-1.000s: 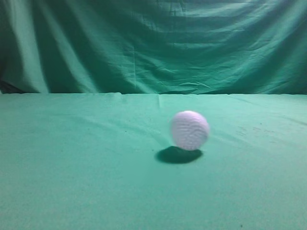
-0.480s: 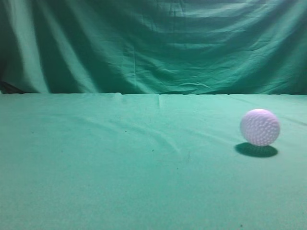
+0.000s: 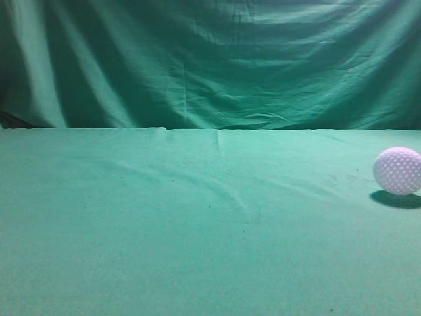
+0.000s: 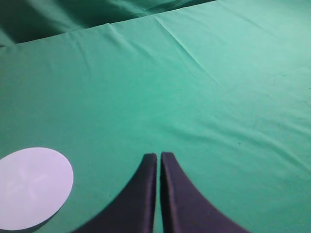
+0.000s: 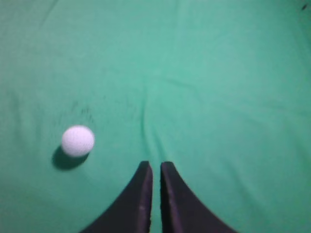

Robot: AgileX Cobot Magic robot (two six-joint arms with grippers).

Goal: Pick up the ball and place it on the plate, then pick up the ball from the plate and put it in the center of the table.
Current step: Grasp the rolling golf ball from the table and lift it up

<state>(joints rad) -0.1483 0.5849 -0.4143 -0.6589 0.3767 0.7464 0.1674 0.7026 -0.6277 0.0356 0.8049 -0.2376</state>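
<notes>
The white dimpled ball [image 3: 398,170] lies on the teal-green table [image 3: 197,250] at the far right edge of the exterior view. In the right wrist view the ball [image 5: 77,141] sits to the left of my right gripper [image 5: 156,165], apart from it. The right gripper is shut and empty. The white round plate [image 4: 31,187] lies at the lower left of the left wrist view, left of my left gripper [image 4: 159,156], which is shut and empty above bare cloth. Neither gripper shows in the exterior view.
A darker green drape [image 3: 210,62] hangs behind the table's far edge. The cloth has shallow creases near the middle [image 3: 230,191].
The ball has rolled to the right across the table, from the middle of the exterior view to its right edge.
</notes>
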